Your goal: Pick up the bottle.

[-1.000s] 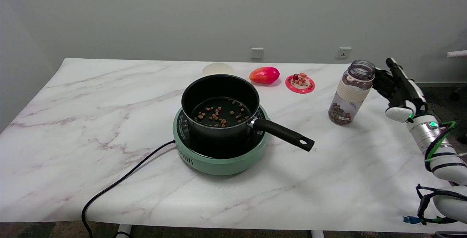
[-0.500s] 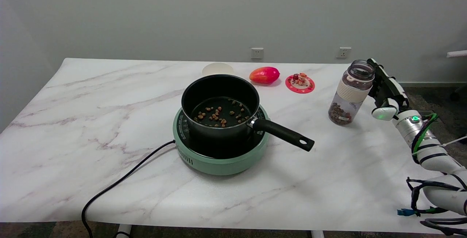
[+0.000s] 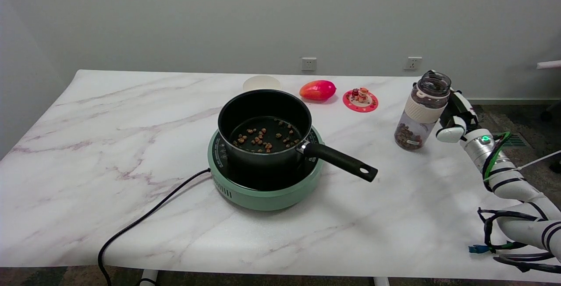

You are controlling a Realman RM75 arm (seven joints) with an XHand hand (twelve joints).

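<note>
table [image 3: 131, 115]: marble, pot on hob at centre.
bottle [image 3: 421, 111]: upright, lidless, at 3 o'clock near edge.
hand [image 3: 453, 113]: pressed against bottle's 3 o'clock side; finger spread hidden, can't tell.
tip: wrap white band, squeeze evenly, lift straight, avoid spilling.

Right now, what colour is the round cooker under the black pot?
Mint green, seen best in the head view.

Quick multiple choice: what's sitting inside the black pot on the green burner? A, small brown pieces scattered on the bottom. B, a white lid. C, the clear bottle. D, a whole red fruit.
A: the black pot on the green burner holds small brown pieces spread over its bottom, while the bottle stands apart, off toward the table's right edge.
</note>
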